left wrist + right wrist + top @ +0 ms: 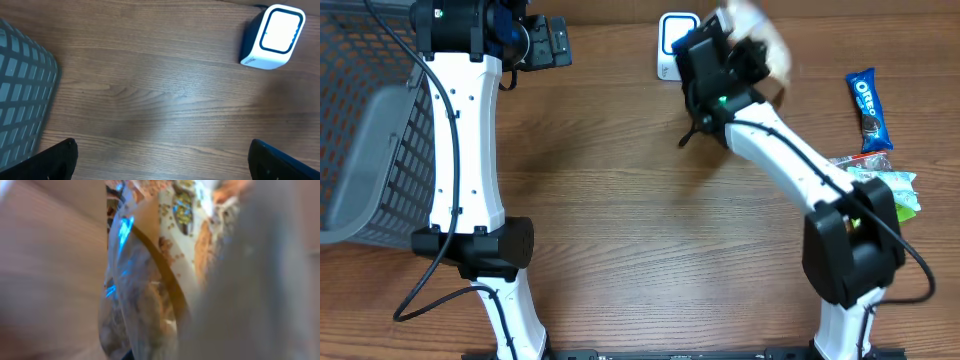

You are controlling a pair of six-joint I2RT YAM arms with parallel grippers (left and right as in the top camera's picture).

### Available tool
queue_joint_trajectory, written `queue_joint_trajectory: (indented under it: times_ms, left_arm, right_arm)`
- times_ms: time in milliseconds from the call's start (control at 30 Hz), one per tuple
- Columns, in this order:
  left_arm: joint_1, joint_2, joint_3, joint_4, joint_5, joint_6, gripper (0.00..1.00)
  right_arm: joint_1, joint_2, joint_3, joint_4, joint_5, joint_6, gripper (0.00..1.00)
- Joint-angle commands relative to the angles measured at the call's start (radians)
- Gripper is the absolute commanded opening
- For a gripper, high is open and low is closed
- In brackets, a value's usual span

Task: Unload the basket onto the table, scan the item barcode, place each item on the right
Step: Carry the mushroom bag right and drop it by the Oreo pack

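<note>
The item, a crinkly white-and-brown snack packet (757, 44), is blurred at the back of the table, just right of the white barcode scanner with a blue-lit window (670, 35). My right gripper (732, 58) is shut on the packet, which fills the right wrist view (165, 270) with blue light glinting on its clear film. No barcode can be made out. My left gripper (552, 42) hangs open at the back left with nothing between its fingertips (56, 161). The scanner (272, 36) lies ahead and to the right of it.
A grey mesh basket (370, 150) fills the left side and shows at the left of the left wrist view (20, 90). A blue Oreo pack (870, 108) and a green-and-white packet (892, 186) lie at the right edge.
</note>
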Motion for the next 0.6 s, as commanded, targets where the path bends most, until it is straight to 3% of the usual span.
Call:
queue_joint_trajectory:
  times_ms: [0, 133, 300, 433, 567]
  left_arm:
    - [-0.006, 0.000, 0.011, -0.002, -0.002, 0.001, 1.00]
    - [0.000, 0.000, 0.011, -0.002, -0.002, 0.001, 1.00]
    - [-0.007, 0.000, 0.011, -0.002, -0.002, 0.001, 1.00]
    - [-0.006, 0.000, 0.011, -0.002, -0.002, 0.001, 1.00]
    - [-0.001, 0.000, 0.011, -0.002, -0.002, 0.001, 1.00]
  right_arm:
    - [-0.059, -0.252, 0.024, -0.052, -0.288, 0.385, 0.07]
    - [-0.196, -0.420, 0.024, -0.156, -0.613, 0.517, 0.06]
    - [-0.540, -0.505, 0.024, -0.299, -1.052, 0.656, 0.04]
    - [-0.774, -0.476, -0.015, -0.397, -1.200, 0.699, 0.04]
    - [-0.908, -0.420, -0.087, -0.430, -1.174, 0.698, 0.04]
